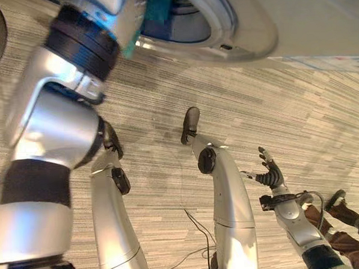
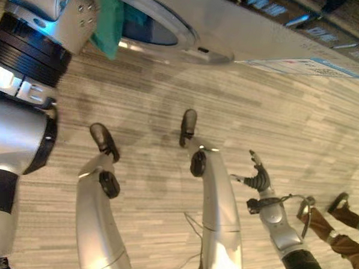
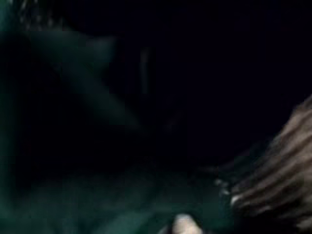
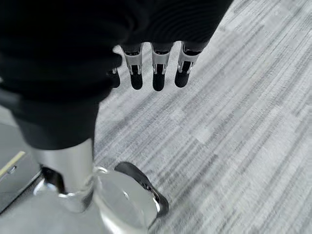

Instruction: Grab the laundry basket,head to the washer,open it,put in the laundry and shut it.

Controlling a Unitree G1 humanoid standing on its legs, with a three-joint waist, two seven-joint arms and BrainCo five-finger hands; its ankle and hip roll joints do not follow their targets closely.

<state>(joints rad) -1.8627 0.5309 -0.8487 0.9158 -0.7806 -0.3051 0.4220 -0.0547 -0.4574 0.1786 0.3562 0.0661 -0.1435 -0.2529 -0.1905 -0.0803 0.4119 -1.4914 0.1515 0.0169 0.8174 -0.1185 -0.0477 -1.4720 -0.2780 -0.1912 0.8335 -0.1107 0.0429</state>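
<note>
A: Start at the left hand. Can you read it?

B: No. The left arm reaches far and left into the washer (image 1: 222, 24), and a teal cloth (image 2: 110, 23) hangs at the wrist against the round opening. The left wrist view is nearly black, with dim green folds of laundry close in front. Whether the fingers grip the cloth or have let it go, I cannot tell.

A: And the right hand (image 1: 269, 177)?

B: Low on the right, well apart from the machine, fingers straight and spread, holding nothing (its own wrist view shows the dark tips hanging over bare carpet (image 4: 234, 126)).

A: What could go wrong from here?

B: My guess: part of the cloth trails out over the lip of the opening. If the arm pulls back with fabric caught on the fingers, the piece could drag out onto the floor, or stay draped across the rim and jam the door when it shuts.

A: Anything in the way?

B: A person's legs and shoes (image 1: 340, 213) sit near the right edge, just beyond the right hand. A wide swing of that arm could meet them.
</note>
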